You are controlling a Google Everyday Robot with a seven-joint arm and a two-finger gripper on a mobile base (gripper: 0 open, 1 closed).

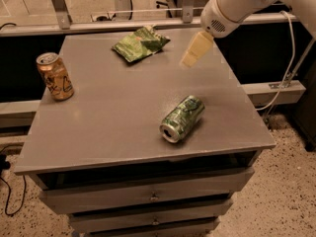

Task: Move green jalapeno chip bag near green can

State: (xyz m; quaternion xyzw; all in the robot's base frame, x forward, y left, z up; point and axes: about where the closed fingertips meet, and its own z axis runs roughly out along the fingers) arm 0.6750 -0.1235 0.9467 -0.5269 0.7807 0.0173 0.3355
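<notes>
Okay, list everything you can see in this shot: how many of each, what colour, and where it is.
green jalapeno chip bag: one, glossy green, lying flat at the far middle of the table top.
green can: one, green and silver, on its side toward the front right of the table top.
orange-gold can: one, orange-gold with dark markings, upright near the left edge.
table: one, grey, with drawers under the top.
white cable: one, hanging to the right of the table.
arm: one, white, coming in from the upper right.
gripper: one, cream, over the far right of the table, right of the chip bag and apart from it.
</notes>
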